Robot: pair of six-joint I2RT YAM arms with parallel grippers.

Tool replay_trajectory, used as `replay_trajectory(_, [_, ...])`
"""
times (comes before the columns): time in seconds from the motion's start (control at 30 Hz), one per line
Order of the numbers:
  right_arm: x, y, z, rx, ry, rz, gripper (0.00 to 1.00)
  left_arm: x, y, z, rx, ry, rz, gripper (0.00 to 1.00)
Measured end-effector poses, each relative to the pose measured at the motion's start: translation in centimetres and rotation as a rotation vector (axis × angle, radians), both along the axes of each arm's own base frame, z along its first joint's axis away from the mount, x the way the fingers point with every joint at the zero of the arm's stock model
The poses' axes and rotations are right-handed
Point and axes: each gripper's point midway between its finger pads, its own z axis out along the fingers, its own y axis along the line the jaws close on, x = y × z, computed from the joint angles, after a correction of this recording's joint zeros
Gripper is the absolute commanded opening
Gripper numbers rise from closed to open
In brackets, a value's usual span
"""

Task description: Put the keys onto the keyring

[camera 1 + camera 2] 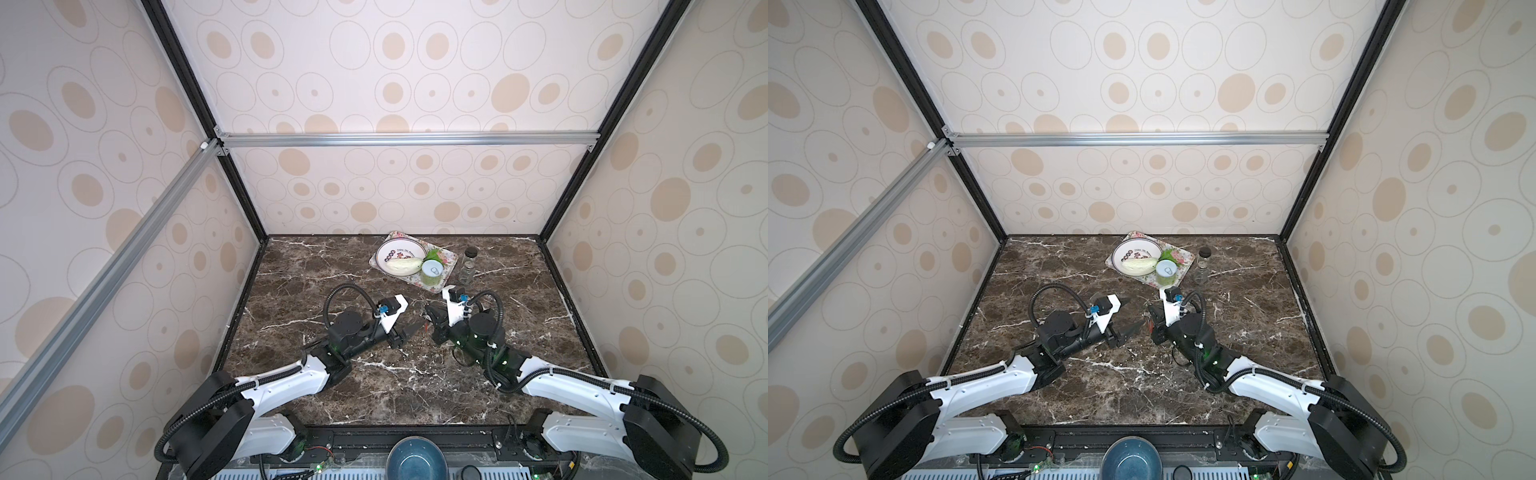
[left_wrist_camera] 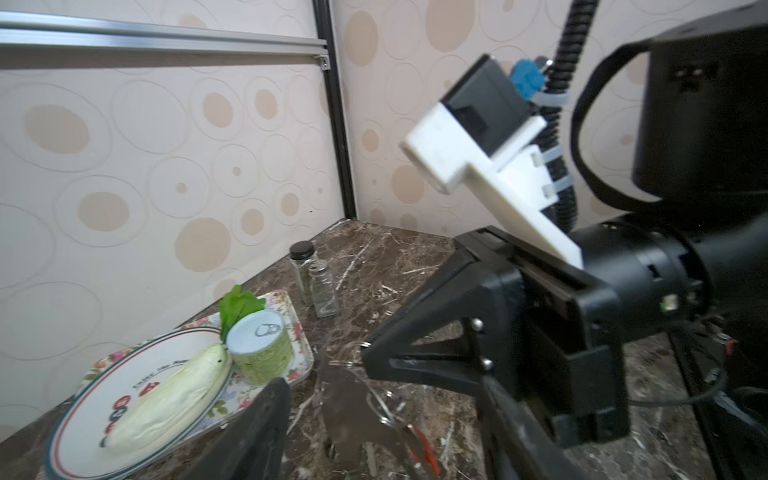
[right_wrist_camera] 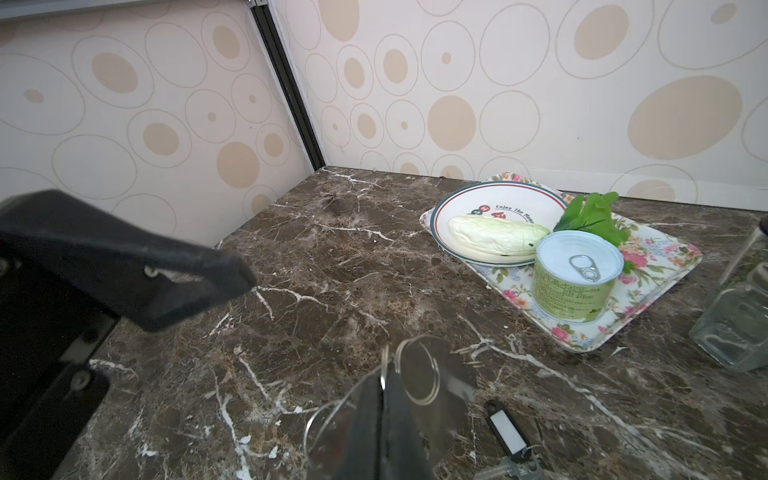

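the brown marble table (image 1: 374, 386) fills the floor of the booth. the left arm (image 1: 286, 380) and the right arm (image 1: 573, 384), both white and black, reach in from the near edge and meet near its middle. at the far side a floral tray (image 3: 648, 291) carries a round plate (image 3: 536, 203) with a pale cabbage (image 3: 494, 235) on it, a green can (image 3: 573, 286) and a green leaf (image 3: 590, 212). a blue bowl (image 1: 413, 459) sits at the front rail. 2 glass jars (image 2: 324, 291) stand just beside the tray.

the left gripper (image 1: 409, 331) is released, its fingers (image 2: 257, 428) spread wide and gripping nothing, aimed at the right gripper (image 3: 384, 386). the right gripper is clenched, its tips pinching the keyring (image 3: 436, 374), which shows as thin wire loops. the black-tag key (image 3: 508, 428) lies on the marble just beside the right gripper, apart from the loops. the red-tag key (image 2: 426, 446) shows close under the loops, between both grippers; whether it is threaded on i cannot tell.
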Motion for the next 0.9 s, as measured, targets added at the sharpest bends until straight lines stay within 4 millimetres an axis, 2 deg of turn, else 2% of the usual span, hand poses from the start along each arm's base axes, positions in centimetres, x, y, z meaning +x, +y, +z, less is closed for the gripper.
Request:
replay_trajectory(0.1, [-0.1,0.1,0.0,0.001,-0.002,0.000,0.00,0.0,-0.5,-1.7,0.034,0.032,-0.002,0.68])
replay_trajectory(0.2, [-0.3,0.1,0.3,0.008,-0.009,0.009,0.00,0.6,-0.5,-3.4,0.072,0.065,0.028,0.59])
replay_trajectory(0.27, [-0.6,0.1,0.5,0.013,-0.020,0.017,0.00,1.1,-0.3,-4.2,0.096,0.075,0.057,0.47])
replay_trajectory(0.47, [-0.9,-0.1,1.2,0.026,-0.039,0.021,0.00,2.2,0.2,-5.2,0.134,0.075,0.121,0.25])
replay_trajectory(0.67, [-1.0,-0.2,1.3,0.028,-0.035,0.021,0.00,2.5,0.4,-5.1,0.137,0.064,0.143,0.00])
replay_trajectory(0.9, [-1.2,-0.7,1.3,0.025,0.022,0.002,0.00,2.6,0.4,-4.7,0.129,0.040,0.147,0.00])
